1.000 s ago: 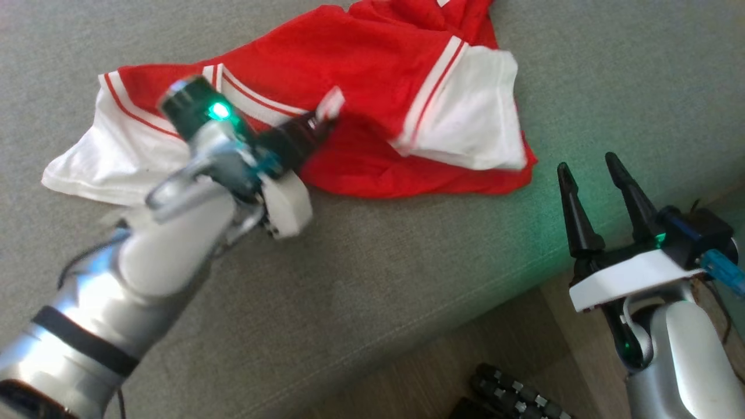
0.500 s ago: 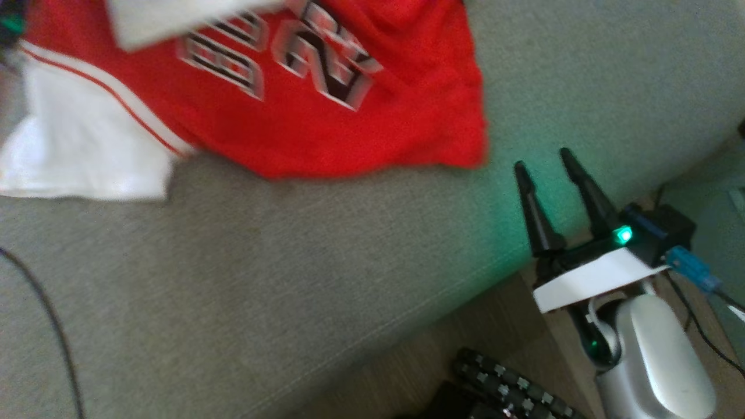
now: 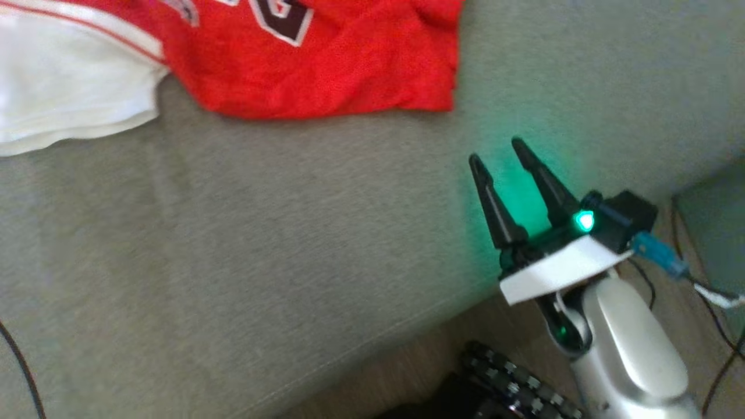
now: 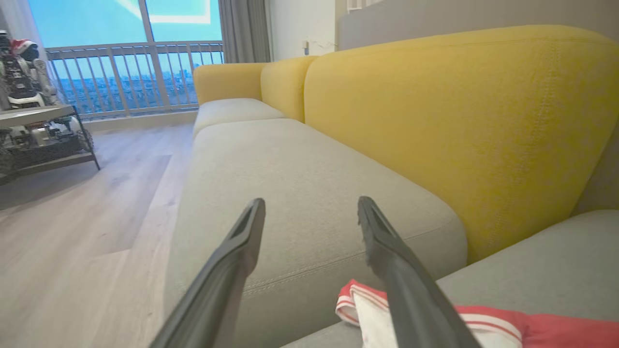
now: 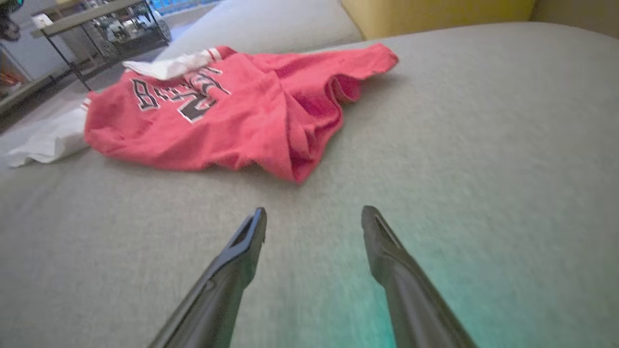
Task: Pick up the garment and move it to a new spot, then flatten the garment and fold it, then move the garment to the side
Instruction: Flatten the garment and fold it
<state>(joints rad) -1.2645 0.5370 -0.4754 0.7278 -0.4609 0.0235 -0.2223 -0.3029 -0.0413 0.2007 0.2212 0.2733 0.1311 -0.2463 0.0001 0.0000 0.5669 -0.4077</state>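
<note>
The garment [image 3: 326,70] is a red jersey with white sleeves and dark lettering, lying rumpled on the grey sofa seat [image 3: 262,250] at the top left of the head view. My right gripper [image 3: 495,152] hovers open over the seat's front edge, below and right of the jersey's hem, with nothing between its fingers. The right wrist view has the garment [image 5: 227,116] ahead of the open right gripper [image 5: 314,215]. My left gripper [image 4: 310,205] stands open and empty, pointing along the sofa, with a white-and-red sleeve of the garment [image 4: 372,314] under its right finger.
Yellow back cushions [image 4: 459,125] rise behind the grey seats. Wooden floor [image 4: 72,232] and a low shelf table [image 4: 38,140] lie off the sofa's front. A dark tracked wheel [image 3: 512,384] of the robot's base sits below the seat edge. Thin cables [image 3: 657,291] hang near the right arm.
The left arm has dragged the garment, so it now sits at the picture's top left. The left arm has left the head view, and its gripper has let go of the garment.
</note>
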